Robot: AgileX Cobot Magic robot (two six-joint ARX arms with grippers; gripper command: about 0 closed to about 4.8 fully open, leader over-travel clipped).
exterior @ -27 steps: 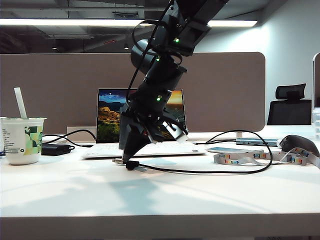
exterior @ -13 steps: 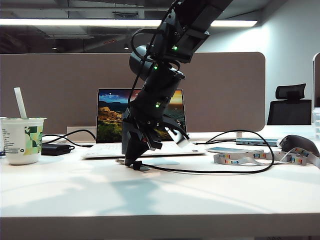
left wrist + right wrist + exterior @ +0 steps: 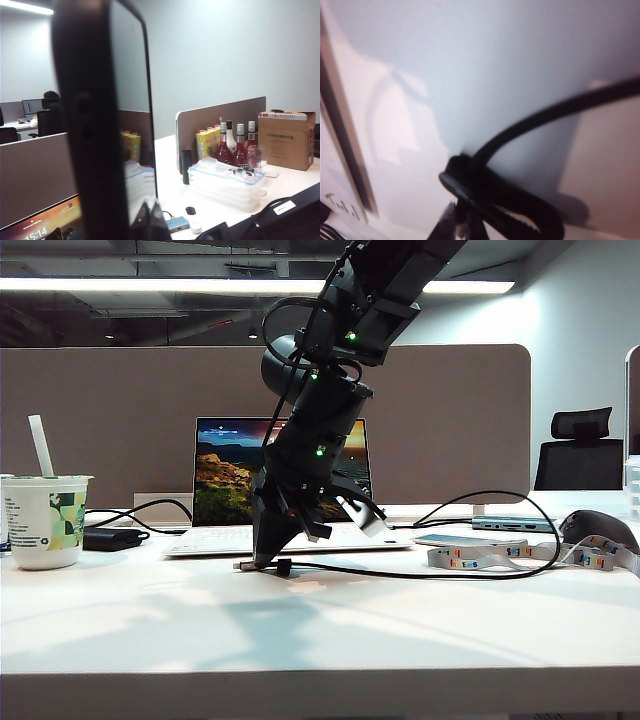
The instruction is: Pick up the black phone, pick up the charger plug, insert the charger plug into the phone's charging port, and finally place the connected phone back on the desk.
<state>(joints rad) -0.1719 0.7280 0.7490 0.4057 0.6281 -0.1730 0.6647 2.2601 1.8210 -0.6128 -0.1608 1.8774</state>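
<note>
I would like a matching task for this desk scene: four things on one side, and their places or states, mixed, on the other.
1 cup
2 laptop
3 charger plug
4 black phone

a pinched by right pincer at the desk
b screen lit
c held up by left pincer
d far left, stick inside

Pairs: 1-d, 2-b, 3-a, 4-c

The desk [image 3: 400, 630] is showing a smooth white top. The phone [image 3: 95, 125] is looking glossy black. The plug [image 3: 243, 565] is presenting a silver metal tip on black rubbery cable [image 3: 555, 112].
</note>
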